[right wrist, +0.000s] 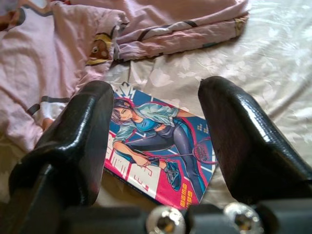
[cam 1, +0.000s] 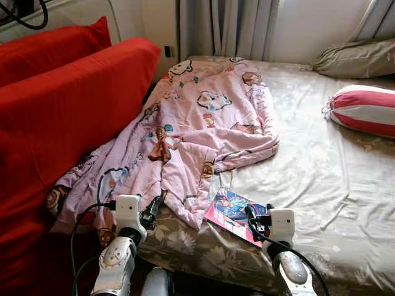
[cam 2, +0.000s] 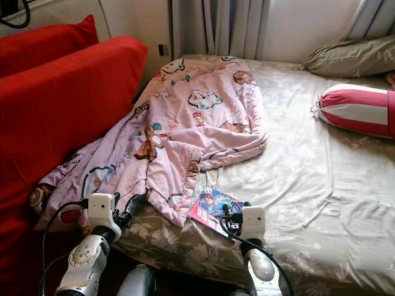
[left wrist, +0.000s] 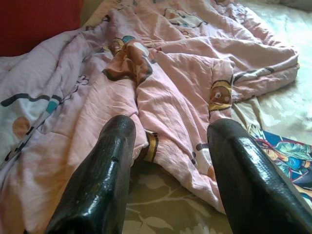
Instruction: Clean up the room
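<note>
Bed with beige floral sheet. Pink cartoon-print quilt lies crumpled across the bed's left half, one end trailing off the near left edge against the red sofa. A book with a colourful illustrated cover lies flat on the sheet near the front edge; its far corner lies uncovered beside the quilt's hem.

Right gripper: fingers spread wide, nothing between them, poised over the near end of the book, which sits in the gap in the wrist view. No contact with the cover.

Left gripper: fingers also apart and empty, low over the sheet at the quilt's near edge, pointing at the folded hem.

Striped red-and-white bolster at the bed's right side; beige pillow behind it by the curtain.
</note>
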Available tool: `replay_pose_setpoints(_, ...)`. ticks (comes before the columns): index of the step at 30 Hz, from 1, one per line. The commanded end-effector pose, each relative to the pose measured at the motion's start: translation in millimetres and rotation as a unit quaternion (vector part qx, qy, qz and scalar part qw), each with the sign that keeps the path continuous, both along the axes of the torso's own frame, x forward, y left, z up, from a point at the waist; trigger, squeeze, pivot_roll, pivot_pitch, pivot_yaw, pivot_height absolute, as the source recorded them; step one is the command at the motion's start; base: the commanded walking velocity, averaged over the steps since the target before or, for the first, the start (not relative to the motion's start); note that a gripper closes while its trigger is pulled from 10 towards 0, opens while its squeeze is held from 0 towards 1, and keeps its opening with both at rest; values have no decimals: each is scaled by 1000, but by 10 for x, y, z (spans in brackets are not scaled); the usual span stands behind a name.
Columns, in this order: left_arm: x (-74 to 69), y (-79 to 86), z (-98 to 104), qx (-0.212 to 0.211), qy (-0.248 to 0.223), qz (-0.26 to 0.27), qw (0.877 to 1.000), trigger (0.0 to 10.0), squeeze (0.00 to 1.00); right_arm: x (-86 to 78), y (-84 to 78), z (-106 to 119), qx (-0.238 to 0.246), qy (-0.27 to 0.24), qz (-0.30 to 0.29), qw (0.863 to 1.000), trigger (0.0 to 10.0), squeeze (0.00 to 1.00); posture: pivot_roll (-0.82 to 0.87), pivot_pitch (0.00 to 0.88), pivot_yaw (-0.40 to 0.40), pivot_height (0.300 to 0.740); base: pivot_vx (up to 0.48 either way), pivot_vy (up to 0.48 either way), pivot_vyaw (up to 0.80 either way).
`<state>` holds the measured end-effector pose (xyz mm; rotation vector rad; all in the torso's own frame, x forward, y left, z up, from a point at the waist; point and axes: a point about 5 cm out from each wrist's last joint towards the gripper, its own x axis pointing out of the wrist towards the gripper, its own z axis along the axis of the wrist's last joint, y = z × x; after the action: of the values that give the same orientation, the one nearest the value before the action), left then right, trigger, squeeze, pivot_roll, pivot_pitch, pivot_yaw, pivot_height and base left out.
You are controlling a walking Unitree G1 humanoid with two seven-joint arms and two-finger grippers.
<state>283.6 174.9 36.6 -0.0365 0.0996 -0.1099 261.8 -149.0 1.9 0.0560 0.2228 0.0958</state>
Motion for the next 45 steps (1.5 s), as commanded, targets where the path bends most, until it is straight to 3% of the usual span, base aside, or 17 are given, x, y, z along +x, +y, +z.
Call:
replay_pose_setpoints(1,26,16,35,4,-2,2,1000,10000,0,23,11,3,9,4,-7,1000,10000,0,40,75,2,641,0,0,0)
replay_pose_setpoints(11,42,12,70,0,-8,1,1000,10000,0,93,49,22,3,13,-2,1000,10000,0,45,90,5,631,0,0,0)
replay_pose_setpoints(45,28,10,-5,8,25,-2,1000,10000,0,8,56,-116,9,41,15,999,10000,0,56,85,13,622,0,0,0)
